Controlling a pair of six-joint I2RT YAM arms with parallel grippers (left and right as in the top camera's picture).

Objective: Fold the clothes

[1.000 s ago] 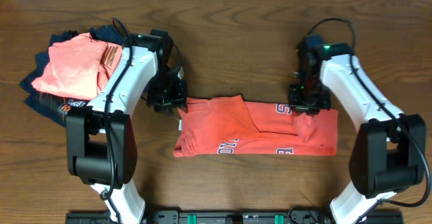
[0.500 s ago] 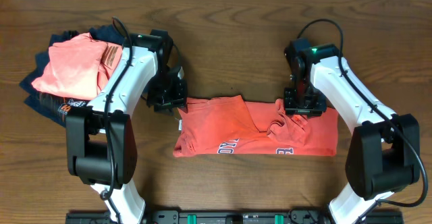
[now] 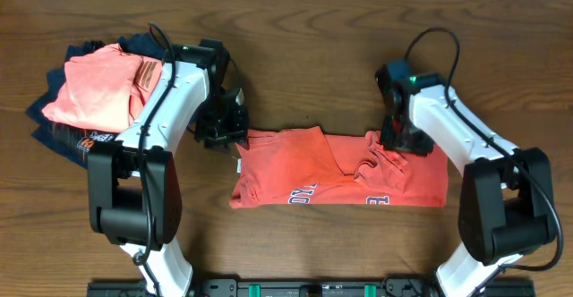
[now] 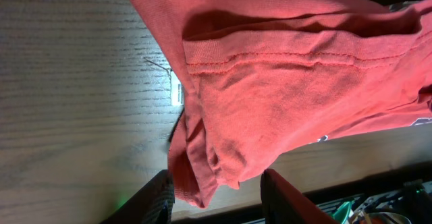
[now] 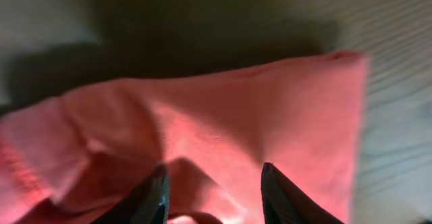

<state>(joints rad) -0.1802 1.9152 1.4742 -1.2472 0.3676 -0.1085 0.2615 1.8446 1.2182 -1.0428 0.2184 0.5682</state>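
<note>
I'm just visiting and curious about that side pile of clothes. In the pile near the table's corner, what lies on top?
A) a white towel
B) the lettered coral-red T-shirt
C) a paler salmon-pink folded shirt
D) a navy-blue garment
C: in the overhead view the salmon-pink folded shirt rests on top of the navy-blue garment, whose edges stick out from beneath it.

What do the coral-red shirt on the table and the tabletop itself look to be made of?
Coral-red short-sleeve T-shirt: soft knit, likely cotton, matte; stitched hem and limp wrinkles show. Brown table: wood or wood-look laminate, slight sheen; grain lines run across it.
</note>
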